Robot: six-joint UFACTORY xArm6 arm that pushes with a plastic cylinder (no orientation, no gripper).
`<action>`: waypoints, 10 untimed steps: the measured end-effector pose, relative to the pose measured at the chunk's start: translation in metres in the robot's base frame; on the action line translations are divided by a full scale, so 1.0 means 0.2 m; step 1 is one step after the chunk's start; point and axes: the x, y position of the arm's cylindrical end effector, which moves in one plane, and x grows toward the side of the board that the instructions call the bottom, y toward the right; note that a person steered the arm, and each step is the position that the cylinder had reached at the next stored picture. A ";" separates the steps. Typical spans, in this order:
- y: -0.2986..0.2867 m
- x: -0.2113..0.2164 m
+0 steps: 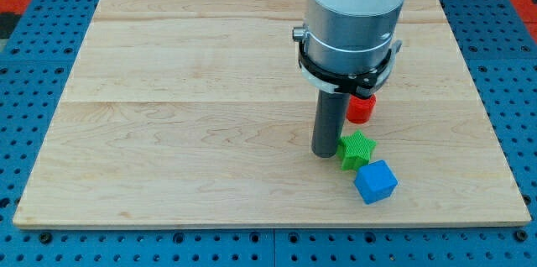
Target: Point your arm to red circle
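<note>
The red circle block point(361, 110) lies right of the board's middle, partly hidden behind my arm's grey body. My dark rod comes down just to its left, and my tip point(324, 154) rests on the board below and left of the red circle, a short gap away. A green star block point(357, 149) sits right beside my tip, on its right, touching or nearly so. A blue cube point(375, 181) lies just below and right of the green star.
The wooden board point(168, 133) lies on a blue pegboard table point(25, 65). My arm's large grey and white body point(352, 15) hangs over the board's upper right and hides what is behind it.
</note>
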 end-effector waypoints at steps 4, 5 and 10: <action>0.04 -0.07; -0.04 -0.15; 0.04 -0.43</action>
